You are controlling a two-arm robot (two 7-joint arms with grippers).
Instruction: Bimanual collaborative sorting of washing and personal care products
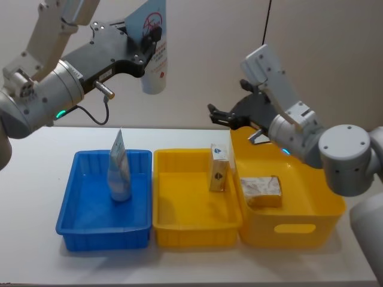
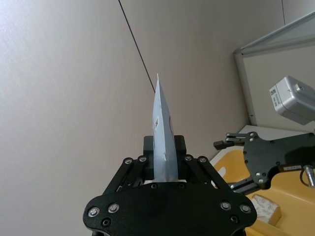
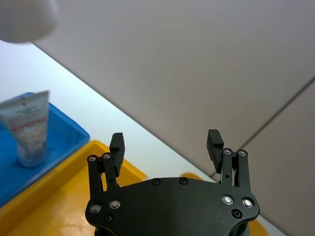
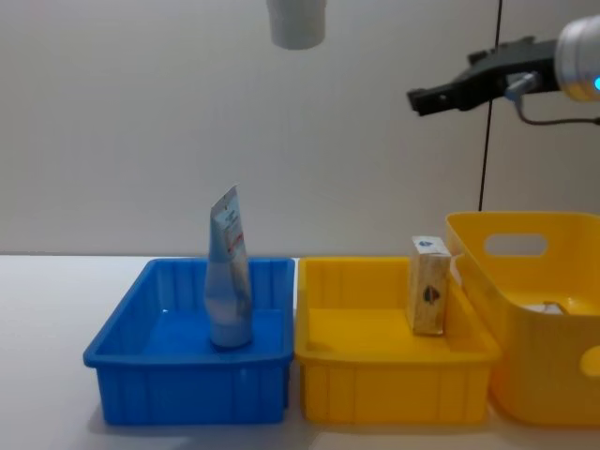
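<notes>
My left gripper is raised high above the trays, shut on a pale-blue squeeze tube that hangs cap down; the tube's crimped end stands between the fingers, and its white cap shows at the top of the chest view. A second tube stands upright, cap down, in the blue tray. A small beige carton stands in the yellow tray. Another beige carton lies in the yellow tub. My right gripper hovers open and empty above the tub's back edge.
Blue tray, yellow tray and yellow tub with handle slots stand side by side from left to right on the white table. A plain wall rises behind. Bare table lies in front of and to the left of the trays.
</notes>
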